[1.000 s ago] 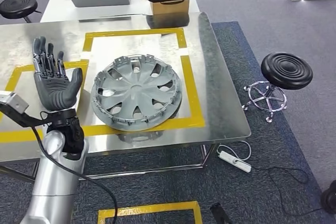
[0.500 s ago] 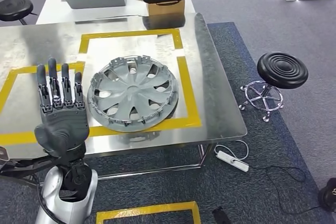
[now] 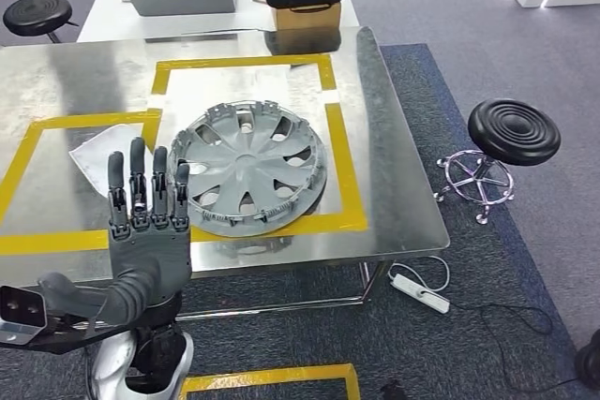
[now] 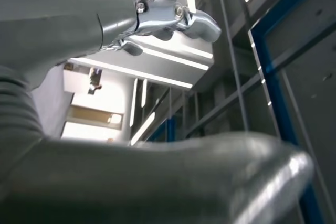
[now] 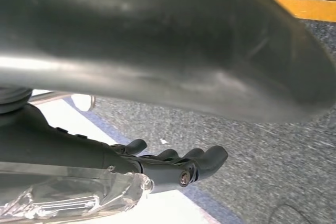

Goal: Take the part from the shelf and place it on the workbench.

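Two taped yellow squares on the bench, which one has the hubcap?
The right-hand square, nearer the stool: the hubcap lies flat inside it. The left square holds just a paper sheet.

From high up we look forward and down over the surface, while our wrist cameras sit close behind each hand.
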### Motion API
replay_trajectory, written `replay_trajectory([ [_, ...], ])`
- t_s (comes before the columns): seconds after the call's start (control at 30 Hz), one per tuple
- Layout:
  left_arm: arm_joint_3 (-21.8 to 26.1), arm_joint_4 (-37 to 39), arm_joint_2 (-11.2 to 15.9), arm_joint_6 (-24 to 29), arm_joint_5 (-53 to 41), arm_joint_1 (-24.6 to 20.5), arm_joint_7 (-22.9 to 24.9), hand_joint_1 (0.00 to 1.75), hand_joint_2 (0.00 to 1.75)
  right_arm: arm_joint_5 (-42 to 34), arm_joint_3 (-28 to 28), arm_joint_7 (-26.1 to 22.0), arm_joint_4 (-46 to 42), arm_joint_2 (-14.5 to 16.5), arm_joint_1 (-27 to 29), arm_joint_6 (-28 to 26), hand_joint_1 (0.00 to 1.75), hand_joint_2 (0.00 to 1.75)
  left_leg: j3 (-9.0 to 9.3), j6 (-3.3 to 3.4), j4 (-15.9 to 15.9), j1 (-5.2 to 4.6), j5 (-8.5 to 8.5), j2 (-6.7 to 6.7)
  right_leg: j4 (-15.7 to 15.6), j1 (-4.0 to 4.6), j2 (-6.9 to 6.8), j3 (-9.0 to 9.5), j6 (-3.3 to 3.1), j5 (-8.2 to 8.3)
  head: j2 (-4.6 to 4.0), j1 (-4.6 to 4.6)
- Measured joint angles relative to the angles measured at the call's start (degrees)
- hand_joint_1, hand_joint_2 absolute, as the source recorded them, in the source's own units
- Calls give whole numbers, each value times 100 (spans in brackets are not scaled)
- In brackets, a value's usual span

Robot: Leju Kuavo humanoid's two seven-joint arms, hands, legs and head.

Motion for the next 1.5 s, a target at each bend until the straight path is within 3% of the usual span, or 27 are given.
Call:
replay_trajectory([
  [0.07, -84, 0, 20, -56, -44, 3, -21, 0, 0, -1, -5, -8, 0, -2, 7, 3, 0, 0, 2, -62, -19, 9, 14, -1, -12, 15, 13, 0, -87, 16, 0, -15],
  [0.13, -160, 1, 36, -113, -72, 2, -40, 0, 0, -1, -10, -10, 0, -5, 12, 3, 0, 0, -52, -119, 105, 19, -95, 10, -26, 10, 10, 2, -167, 37, -1, -30],
  [0.23, -220, 6, 58, -167, -84, 5, -54, 0, 0, -1, -13, -11, 0, -7, 11, 3, 0, 0, -492, -167, 1040, 16, -594, 21, -34, 7, -6, 1, -234, 45, -1, -69],
  [0.3, -251, 12, 78, -174, -81, 10, -56, 0, 87, -1, -18, -12, 0, -10, 19, 3, 0, 0, -737, -158, 1532, 13, -721, 21, -32, 18, -14, 0, -243, 50, -2, -70],
  [0.33, -268, 14, 87, -175, -73, 11, -56, 0, 131, -2, -20, -12, 0, -13, 21, 3, 0, 0, -724, -142, 1501, 11, -637, 21, -31, 22, -14, 0, -244, 56, -1, -71],
  [0.37, -282, 16, 96, -176, -63, 10, -50, 0, 175, -6, -22, -12, 0, -14, 22, 3, 0, 0, -605, -118, 1269, 7, -476, 21, -30, 25, -11, 2, -242, 63, -1, -71],
  [0.47, -303, 20, 109, -178, -30, 1, -20, 0, 175, -27, -26, -15, 0, -14, 23, 1, 0, 0, -77, -36, 263, -13, -54, 19, -11, 51, 4, -18, -201, 74, 0, -71],
  [0.53, -301, 31, 114, -180, -4, 1, -7, 0, 175, -43, -30, -25, 0, -14, 31, -3, 0, 0, 20, 1, 23, -28, -7, 9, -7, 66, 3, -49, -139, 97, -1, -71],
  [0.6, -299, 43, 116, -185, 19, 6, 5, 0, 175, -63, -32, -41, 0, -15, 44, -8, 0, 0, -5, 59, -6, -20, 31, 10, -13, 52, -1, -72, -76, 99, -1, -73],
  [0.67, -300, 50, 116, -190, 33, 5, 14, 0, 175, -83, -36, -58, 0, -16, 60, -13, 0, 0, -32, 129, -36, 3, 86, 28, 232, 44, -11, -170, -16, -148, -1, -53],
  [0.77, -299, 73, 116, -198, 63, 8, 25, 0, 175, -92, -60, -76, 0, -18, 75, -16, 0, 0, -130, 175, -40, 6, 167, 56, 1223, 30, -24, -491, 49, -804, -1, -32],
  [0.8, -298, 84, 117, -203, 71, 9, 28, 0, 175, -92, -70, -79, 0, -19, 79, -17, 0, 0, -174, 174, -40, 5, 201, 62, 1430, 28, -24, -524, 63, -896, -1, -33],
  [0.83, -298, 95, 119, -208, 73, 10, 32, 0, 175, -92, -79, -80, 0, -21, 82, -18, 0, 0, -219, 167, -39, 6, 238, 65, 1446, 25, -25, -464, 71, -881, 0, -31],
  [0.87, -298, 105, 120, -213, 74, 10, 32, 0, 175, -91, -87, -82, 0, -25, 83, -19, 0, 0, -264, 153, -39, 9, 277, 64, 1233, 20, -26, -285, 76, -768, 0, -32],
  [0.97, -297, 124, 119, -223, 82, 10, 33, 0, 175, -89, -113, -91, 0, -35, 59, -23, 0, 0, -368, 67, -31, 5, 399, 56, 111, 8, -13, 484, 58, -431, -2, -38],
  [1.03, -297, 130, 114, -232, 87, 7, 34, 0, 175, -87, -122, -95, 0, -37, 52, -30, 0, 0, -387, -5, -33, -6, 482, 52, -150, 22, 13, 612, -9, -401, -1, -56],
  [1.1, -294, 137, 111, -237, 90, 7, 34, 0, 175, -91, -133, -95, 0, -41, 64, -38, 0, 0, -397, -75, -54, 6, 546, 47, -136, 31, 12, 519, -106, -332, -1, -67],
  [1.13, -291, 139, 113, -238, 91, 10, 34, 0, 175, -91, -138, -95, 0, -44, 65, -40, 0, 0, -423, -106, -28, 11, 482, 46, -137, 29, 3, 485, -157, -281, -1, -72],
  [1.17, -288, 142, 114, -238, 92, 10, 34, 0, 175, -92, -142, -94, 0, -45, 62, -41, 0, 0, -473, -131, 88, 13, 312, 46, -145, 22, -8, 439, -203, -221, -1, -83],
  [1.27, -282, 151, 123, -238, 93, 9, 34, 0, 175, -90, -149, -95, 0, -47, 63, -41, 0, 0, -736, -172, 1051, 11, -495, 49, -142, 25, -29, 243, -268, -37, -1, -117],
  [1.3, -280, 157, 127, -239, 95, 10, 34, 0, 175, -90, -152, -95, 0, -48, 68, -41, 0, 0, -786, -176, 1366, 11, -629, 49, -138, 32, -36, 166, -272, 20, -1, -118],
  [1.33, -276, 162, 129, -239, 109, 11, 34, 0, 175, -90, -156, -95, 0, -48, 72, -42, 0, 0, -762, -170, 1533, 11, -640, 49, -136, 40, -44, 89, -272, 74, -1, -118],
  [1.37, -273, 167, 129, -239, 134, 11, 34, 0, 175, -91, -160, -95, 0, -49, 71, -43, 0, 0, -641, -155, 1493, 10, -548, 49, -134, 46, -48, 19, -267, 125, -2, -118],
  [1.4, -270, 170, 126, -239, 167, 11, 34, 0, 175, -92, -162, -95, 0, -49, 69, -44, 0, 0, -412, -131, 1246, 7, -414, 49, -133, 51, -47, -42, -256, 173, -2, -118],
  [1.43, -268, 172, 121, -239, 207, 9, 36, 0, 175, -94, -163, -95, 0, -49, 67, -46, 0, 0, -108, -101, 874, 1, -308, 49, -130, 55, -44, -92, -237, 218, -1, -119],
  [1.5, -265, 172, 100, -239, 257, 2, 46, 0, 175, -96, -163, -96, 0, -49, 65, -52, 0, 0, 427, -45, 113, -23, -273, 47, -118, 71, -36, -162, -181, 301, -1, -116],
])
